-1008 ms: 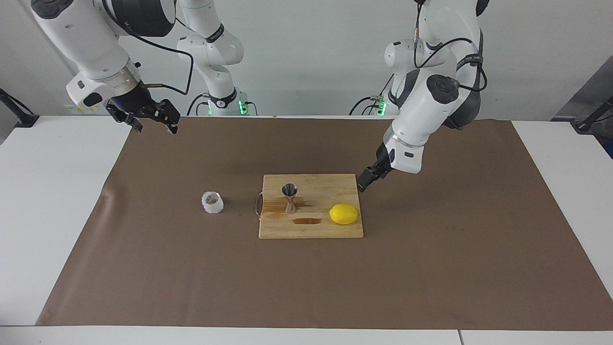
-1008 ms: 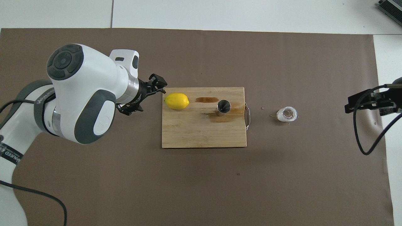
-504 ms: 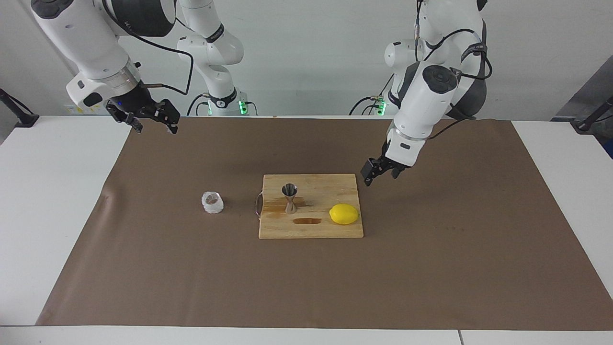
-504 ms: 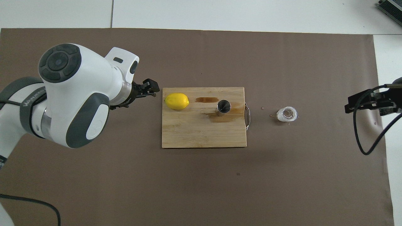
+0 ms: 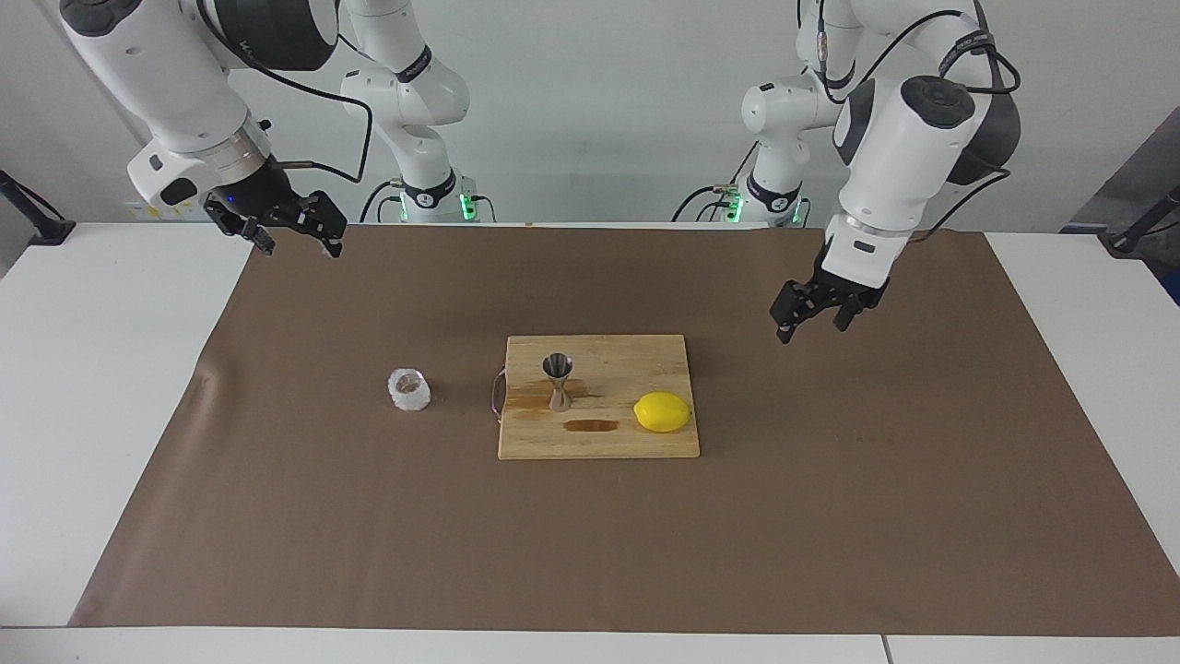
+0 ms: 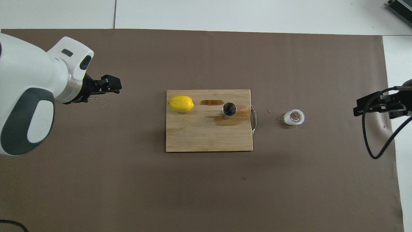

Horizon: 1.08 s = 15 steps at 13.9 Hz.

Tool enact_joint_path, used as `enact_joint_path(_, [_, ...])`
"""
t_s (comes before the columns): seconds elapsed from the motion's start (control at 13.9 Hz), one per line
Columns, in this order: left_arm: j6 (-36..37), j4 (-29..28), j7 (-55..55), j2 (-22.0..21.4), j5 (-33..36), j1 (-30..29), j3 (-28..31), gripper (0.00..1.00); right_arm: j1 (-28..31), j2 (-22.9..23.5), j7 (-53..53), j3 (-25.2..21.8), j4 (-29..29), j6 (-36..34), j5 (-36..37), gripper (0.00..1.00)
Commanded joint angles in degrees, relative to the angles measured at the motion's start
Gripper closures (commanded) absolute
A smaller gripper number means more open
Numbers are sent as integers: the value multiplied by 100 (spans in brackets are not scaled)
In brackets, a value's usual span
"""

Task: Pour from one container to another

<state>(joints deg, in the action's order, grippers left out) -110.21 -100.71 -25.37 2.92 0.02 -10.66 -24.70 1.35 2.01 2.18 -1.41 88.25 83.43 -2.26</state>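
Since the earlier frames the left end effector [image 5: 811, 320] has drawn away from the wooden cutting board [image 5: 608, 441] and now hangs over bare brown paper toward the left arm's end of the worktop [image 5: 111, 387], fingers spread and holding nothing; everything else is unmoved. On the board the steel jigger [image 5: 558, 380] stands upright, its long axis vertical, an hourglass with a narrow waist and its open cone mouth facing up, beside damp brown stains and a smooth yellow lemon [image 5: 662, 411]. Off the board, toward the right arm's end and just beside the board's metal handle [image 5: 498, 395], sits the squat glass cup [image 5: 409, 389], upright, mouth up, its wall bumpy and frosty. Waiting over the paper's edge, the right end effector [image 5: 293, 236] is open and empty. Matte brown paper [image 5: 590, 553] covers the white worktop; a plain pale wall rises at the robots' end.
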Motion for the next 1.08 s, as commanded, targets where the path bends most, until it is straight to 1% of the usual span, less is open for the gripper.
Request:
enact_joint_path(0.0, [228, -1, 461, -221, 68, 379, 762, 0, 58, -61, 72, 53, 43, 33, 6, 0])
enact_joint_path(0.29, [535, 113, 1208, -397, 24, 793, 1493, 0, 58, -61, 72, 53, 43, 24, 14, 0])
enact_joint_path(0.43, [772, 218, 1420, -458, 24, 785, 1564, 0, 58, -61, 72, 54, 43, 33, 6, 0])
enact_joint_path(0.72, [1422, 718, 1631, -459, 24, 811, 1678, 0, 58, -61, 72, 62, 43, 24, 15, 0])
enact_joint_path(1.01, [2098, 1079, 1920, -459, 77, 829, 1749, 0, 58, -61, 72, 62, 43, 33, 6, 0])
